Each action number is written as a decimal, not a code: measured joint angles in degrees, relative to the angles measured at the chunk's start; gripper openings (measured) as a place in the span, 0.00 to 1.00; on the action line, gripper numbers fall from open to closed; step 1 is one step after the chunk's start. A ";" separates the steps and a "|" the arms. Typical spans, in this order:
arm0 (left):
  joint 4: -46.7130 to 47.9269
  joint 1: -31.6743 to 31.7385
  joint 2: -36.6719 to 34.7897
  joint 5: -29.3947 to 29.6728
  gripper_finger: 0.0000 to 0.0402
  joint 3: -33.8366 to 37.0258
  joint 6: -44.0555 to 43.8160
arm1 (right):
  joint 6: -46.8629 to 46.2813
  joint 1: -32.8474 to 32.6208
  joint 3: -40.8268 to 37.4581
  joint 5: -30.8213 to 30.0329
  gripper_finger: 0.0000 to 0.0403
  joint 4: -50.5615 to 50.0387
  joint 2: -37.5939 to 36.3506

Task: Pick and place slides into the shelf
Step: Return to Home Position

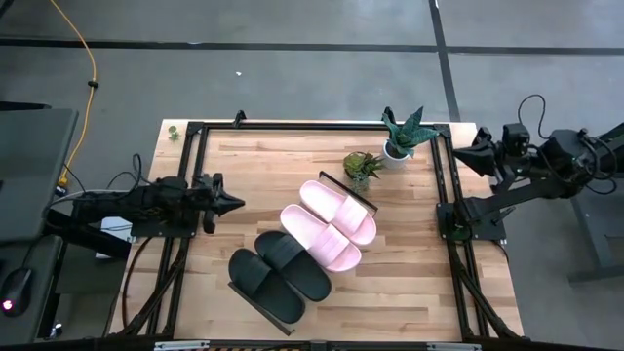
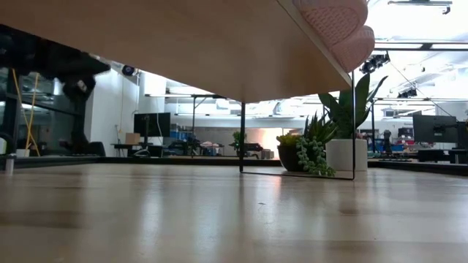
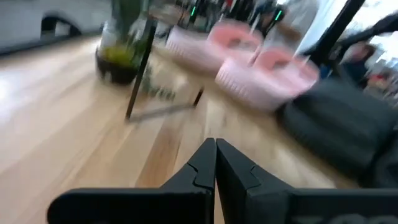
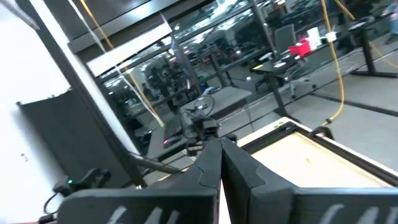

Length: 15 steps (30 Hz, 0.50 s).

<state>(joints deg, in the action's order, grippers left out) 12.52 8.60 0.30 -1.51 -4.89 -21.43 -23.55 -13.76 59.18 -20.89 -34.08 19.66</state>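
Two pink slides and two black slides lie sole-down, side by side, in a slanted row on the shelf at the middle of the table. The low view shows the shelf's light-wood underside on thin black legs, with a pink slide on top. My left gripper is shut and hovers left of the slides, pointing at them; its wrist view shows the shut fingers before the pink slides. My right gripper is shut, raised at the table's far right, pointing left.
A spiky plant in a white pot and a small green plant stand at the far side, close to the shelf's far end. Black frame rails run along the table's left and right sides. Bare wood lies near the front edge.
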 joint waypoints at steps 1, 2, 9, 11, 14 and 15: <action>1.96 0.00 0.11 0.10 0.00 -0.19 -0.09 | 0.00 0.00 0.02 0.30 0.00 -0.01 -0.12; 2.29 0.00 0.30 0.51 0.00 -0.32 -0.61 | 0.00 0.00 0.02 0.44 0.00 -0.02 -0.24; -0.22 0.00 0.41 6.98 0.00 -0.08 -1.03 | -0.03 0.00 0.02 0.48 0.00 -0.09 -2.95; -2.65 0.03 0.41 8.10 0.00 -0.08 -0.83 | -0.48 0.00 0.02 0.46 0.00 -0.03 -3.72; -8.92 0.02 0.39 8.22 0.00 -0.08 1.92 | 0.28 0.00 0.02 0.19 0.00 -0.24 -4.43; -10.26 0.02 0.39 8.40 0.00 -0.01 3.14 | 0.55 0.00 0.02 -0.22 0.00 -0.31 -4.52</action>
<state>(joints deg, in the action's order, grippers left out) 2.26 8.62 0.69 6.88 -4.90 -18.29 -23.00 -13.76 59.20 -21.11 -34.39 15.14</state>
